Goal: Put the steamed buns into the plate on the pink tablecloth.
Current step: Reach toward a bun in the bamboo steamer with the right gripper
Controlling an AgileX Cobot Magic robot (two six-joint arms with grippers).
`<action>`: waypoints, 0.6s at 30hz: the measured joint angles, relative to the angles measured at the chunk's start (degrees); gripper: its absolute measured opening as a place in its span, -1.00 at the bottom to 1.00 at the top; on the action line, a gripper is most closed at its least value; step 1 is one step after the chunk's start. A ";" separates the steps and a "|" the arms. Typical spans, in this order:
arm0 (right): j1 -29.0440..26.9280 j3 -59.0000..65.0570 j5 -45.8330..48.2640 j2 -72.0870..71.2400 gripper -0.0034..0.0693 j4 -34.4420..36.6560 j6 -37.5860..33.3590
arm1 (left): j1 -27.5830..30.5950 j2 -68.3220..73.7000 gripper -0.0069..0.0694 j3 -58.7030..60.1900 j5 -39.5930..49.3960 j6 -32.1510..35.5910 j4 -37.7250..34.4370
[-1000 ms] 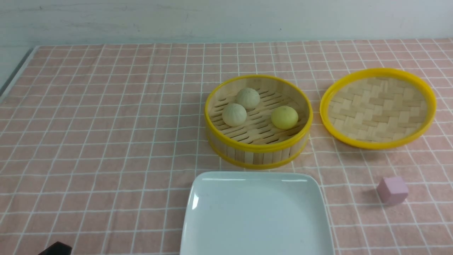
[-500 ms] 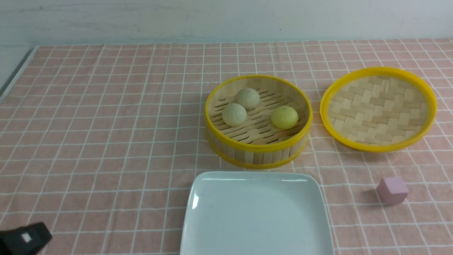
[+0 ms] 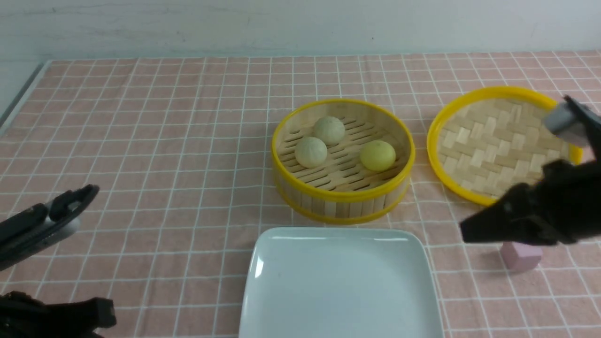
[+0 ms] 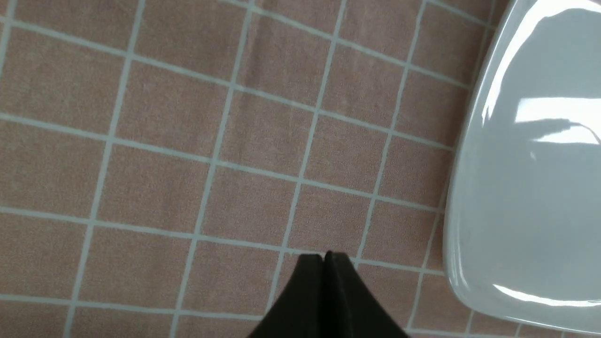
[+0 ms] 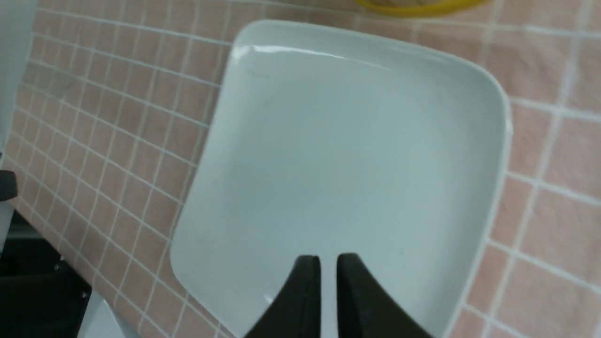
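Note:
Three steamed buns lie in the bamboo steamer basket (image 3: pixel 342 197): two pale ones (image 3: pixel 328 130) (image 3: pixel 310 151) and a yellow one (image 3: pixel 377 155). The white square plate (image 3: pixel 342 281) sits empty on the pink tablecloth (image 3: pixel 141 141), just in front of the basket. My left gripper (image 3: pixel 89 190) hovers at the near left, shut and empty, beside the plate (image 4: pixel 526 188) in the left wrist view (image 4: pixel 325 256). My right gripper (image 3: pixel 465 232) reaches in from the right toward the plate's right edge. Its fingers (image 5: pixel 328 258) stand a narrow gap apart, empty, beside the plate (image 5: pixel 352 141).
The woven bamboo lid (image 3: pixel 493 136) lies upturned to the right of the basket, partly behind my right arm. A small pink cube (image 3: pixel 519 256) sits near the front right, under that arm. The cloth's left edge meets a grey table border (image 3: pixel 19 101).
Both arms have come into the front view. The left turned at the bottom left corner. The right swung in from the right, across the lid and cube. Buns, basket and plate stayed put.

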 joint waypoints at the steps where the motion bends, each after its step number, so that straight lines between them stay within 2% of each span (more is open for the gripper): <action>1: 1.96 -2.77 -1.32 2.50 -0.61 -0.60 -0.20 | 0.00 0.21 -0.80 0.00 -0.06 0.07 0.00; 8: 8.66 -19.00 -8.37 18.25 -0.28 -13.95 6.76 | 0.00 0.28 -0.78 0.00 -0.27 0.11 -0.18; 9: 9.62 -23.91 -9.75 22.76 -0.16 -18.84 8.82 | 0.00 0.28 -0.77 0.00 -0.40 0.11 -0.18; 12: 10.69 -30.74 -11.93 29.20 -0.01 -26.25 11.75 | 0.00 0.28 -0.76 0.00 -0.67 0.11 -0.18; 15: 10.87 -36.15 -13.78 34.43 0.06 -33.09 13.70 | 0.00 0.28 -0.76 0.00 -1.43 0.11 -0.18; 18: 10.87 -38.33 -15.08 37.42 0.06 -36.65 14.24 | 0.00 0.28 -0.76 0.00 -1.75 0.11 -0.18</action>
